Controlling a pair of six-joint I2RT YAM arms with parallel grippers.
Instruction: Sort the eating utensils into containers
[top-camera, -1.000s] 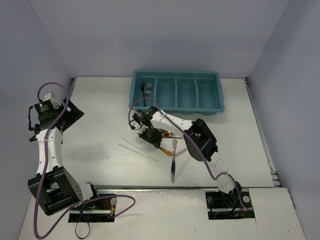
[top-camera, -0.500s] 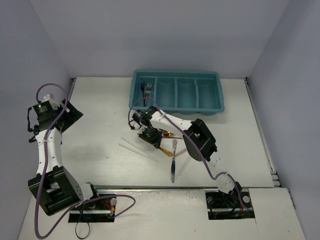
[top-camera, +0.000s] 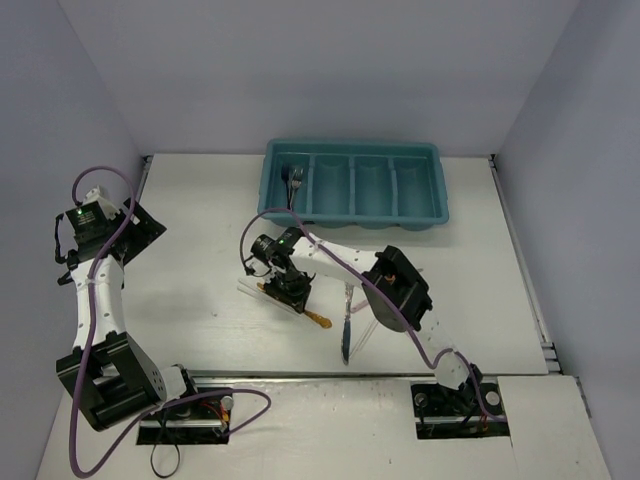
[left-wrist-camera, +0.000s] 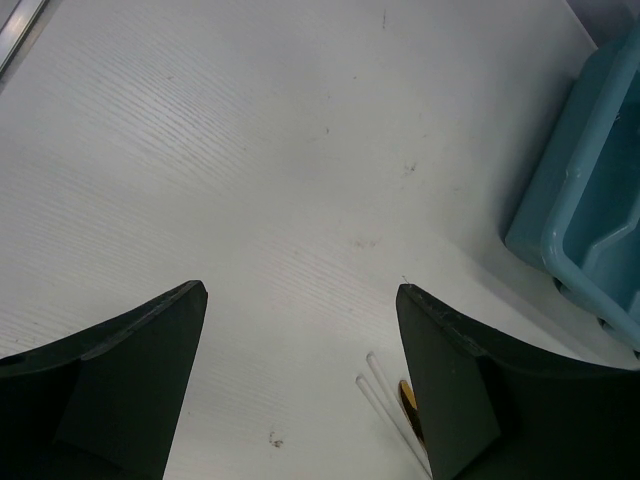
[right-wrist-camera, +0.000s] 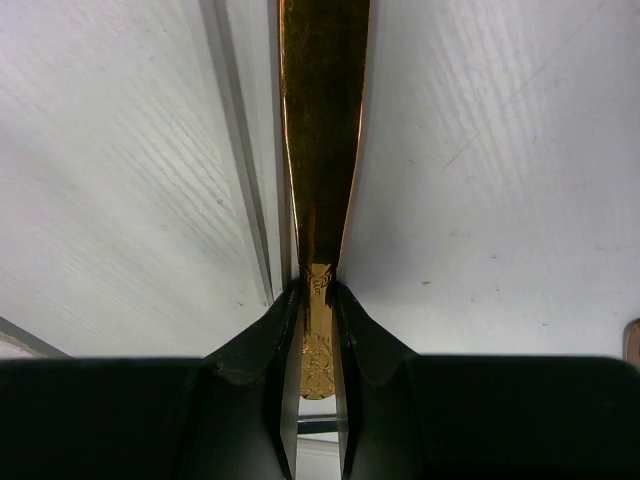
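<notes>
My right gripper (top-camera: 284, 284) (right-wrist-camera: 318, 292) is shut on the engraved handle of a gold utensil (right-wrist-camera: 322, 120), low over the table's middle. The handle's end (top-camera: 319, 321) sticks out toward the near right. Two thin pale sticks (top-camera: 252, 290) (right-wrist-camera: 238, 150) lie right beside and under it. A silver utensil (top-camera: 346, 325) lies further right. The teal tray (top-camera: 430, 215) stands at the back, a silver fork (top-camera: 294, 180) in its leftmost compartment. My left gripper (top-camera: 140, 225) (left-wrist-camera: 300, 292) is open and empty at the far left.
The left wrist view shows the tray's corner (left-wrist-camera: 590, 200), the stick tips (left-wrist-camera: 383, 395) and a bit of gold (left-wrist-camera: 407, 397) by my right finger. A pale stick (top-camera: 366, 328) lies beside the silver utensil. Walls close in the table on three sides.
My right gripper has moved left and toward the near edge with the gold utensil in it, ending over the pale sticks. The left arm has not moved.
</notes>
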